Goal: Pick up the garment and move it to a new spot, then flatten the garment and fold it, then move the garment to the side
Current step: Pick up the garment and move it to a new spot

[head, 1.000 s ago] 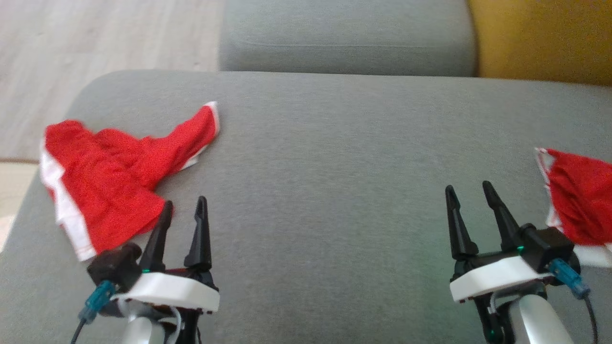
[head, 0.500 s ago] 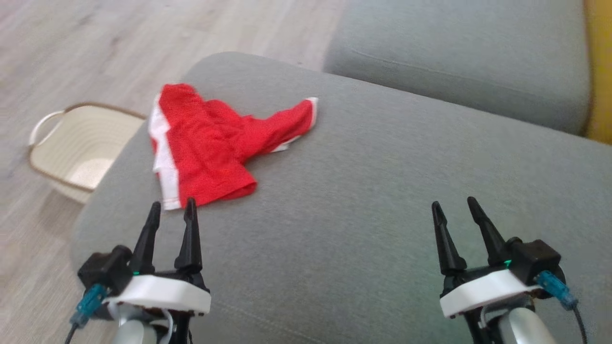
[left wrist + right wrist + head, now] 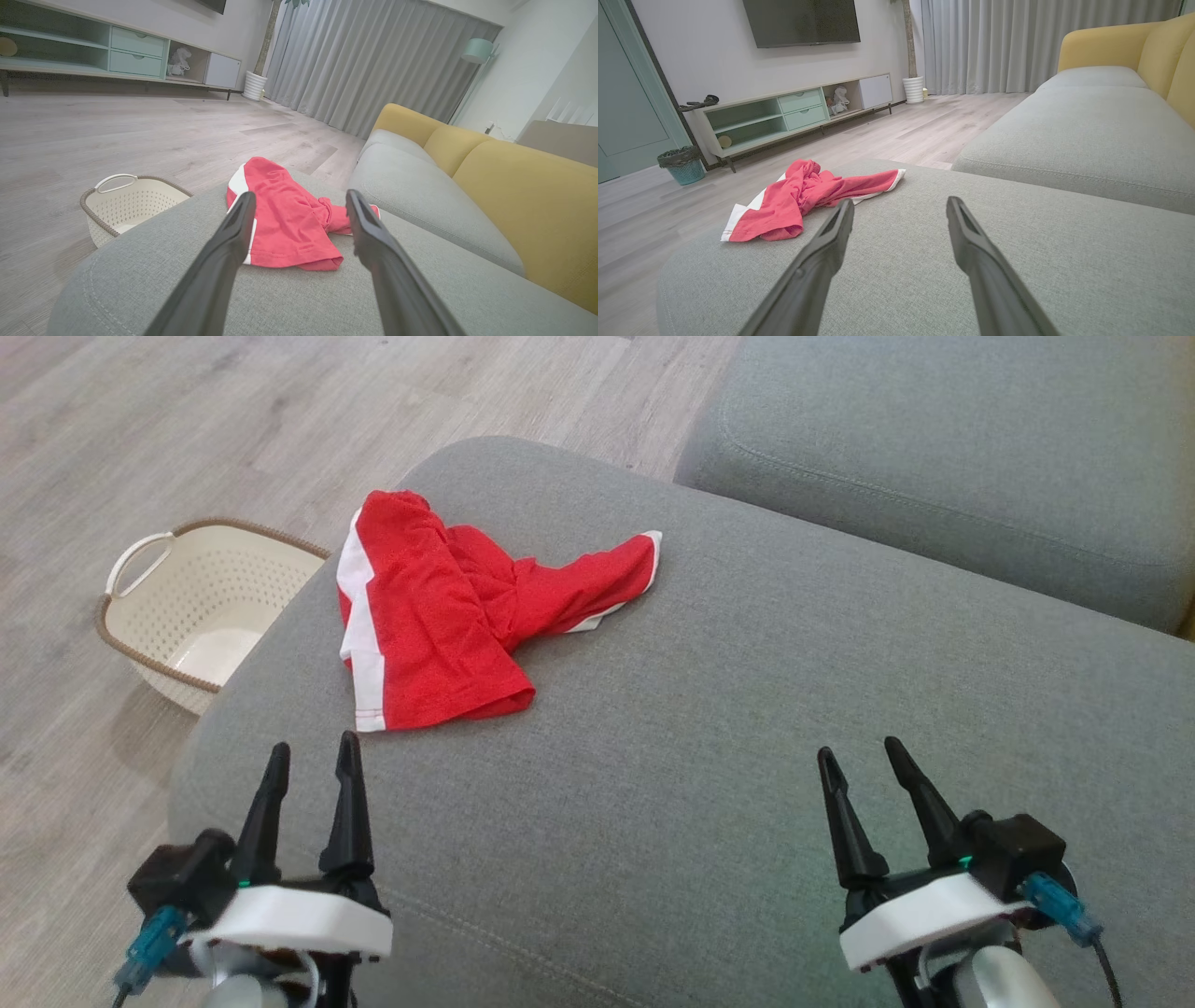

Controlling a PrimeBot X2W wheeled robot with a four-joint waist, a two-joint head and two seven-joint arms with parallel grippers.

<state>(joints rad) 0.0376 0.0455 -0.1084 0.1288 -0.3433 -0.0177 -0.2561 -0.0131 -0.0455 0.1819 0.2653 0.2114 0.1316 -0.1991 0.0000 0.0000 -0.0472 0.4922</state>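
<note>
Fingers apart and empty on both arms: the left fingers (image 3: 348, 803) hover just short of the crumpled red garment (image 3: 439, 625), which lies by the far-left edge of the sofa seat (image 3: 747, 728), while the right fingers (image 3: 845, 831) hang well apart from it. A sliding pinch could nudge the garment over that edge toward the basket (image 3: 187, 607) on the floor (image 3: 112, 411), or catch only one bunched layer. Nothing lies between the left fingers and the cloth.
</note>
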